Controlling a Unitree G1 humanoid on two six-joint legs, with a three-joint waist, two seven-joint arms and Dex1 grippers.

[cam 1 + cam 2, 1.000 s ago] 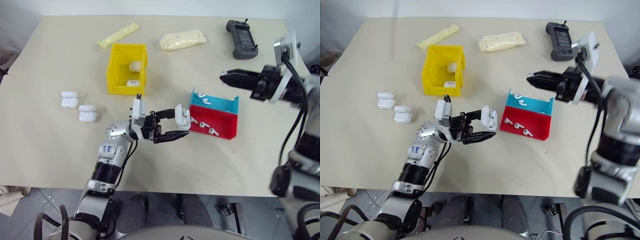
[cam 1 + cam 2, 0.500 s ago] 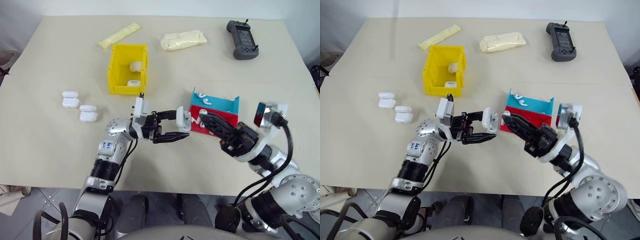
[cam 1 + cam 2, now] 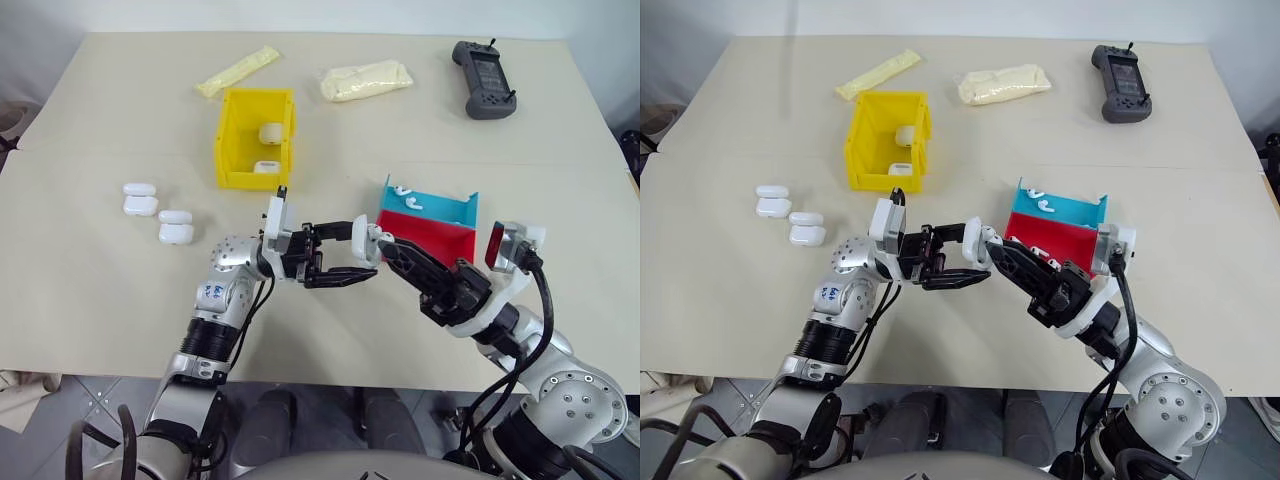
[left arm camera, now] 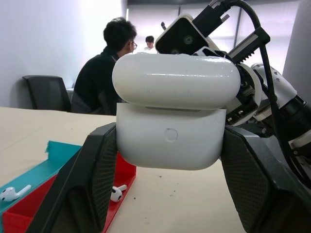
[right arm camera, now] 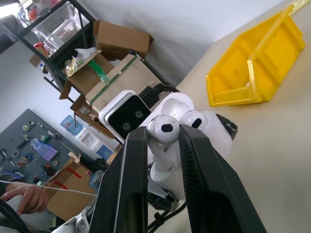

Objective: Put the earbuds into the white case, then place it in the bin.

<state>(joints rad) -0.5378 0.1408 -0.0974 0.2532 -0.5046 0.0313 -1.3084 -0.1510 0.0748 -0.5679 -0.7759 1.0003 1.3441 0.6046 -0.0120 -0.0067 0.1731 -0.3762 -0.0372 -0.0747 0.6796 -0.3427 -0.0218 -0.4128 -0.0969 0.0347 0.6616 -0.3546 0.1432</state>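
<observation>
My left gripper (image 3: 362,256) is shut on the white case (image 3: 369,240) and holds it above the table's middle. In the left wrist view the case (image 4: 171,138) sits between both fingers, its lid on top. My right gripper (image 3: 386,244) points its tips at the case from the right. Its fingers are close together on a small white earbud (image 5: 165,127) at their tips, right against the case. More earbuds (image 3: 405,196) lie in the blue tray (image 3: 445,209). The yellow bin (image 3: 222,140) stands farther back on the left with two cases inside.
A red tray (image 3: 440,238) adjoins the blue one, just behind my right gripper. Two spare cases (image 3: 158,212) lie left of my left arm. At the far edge are two pale packets (image 3: 365,78) and a black controller (image 3: 485,78). A person (image 4: 109,73) sits beyond the table.
My right arm swung down from high at the right and came in to the case, tips first. The left gripper kept still with the case.
</observation>
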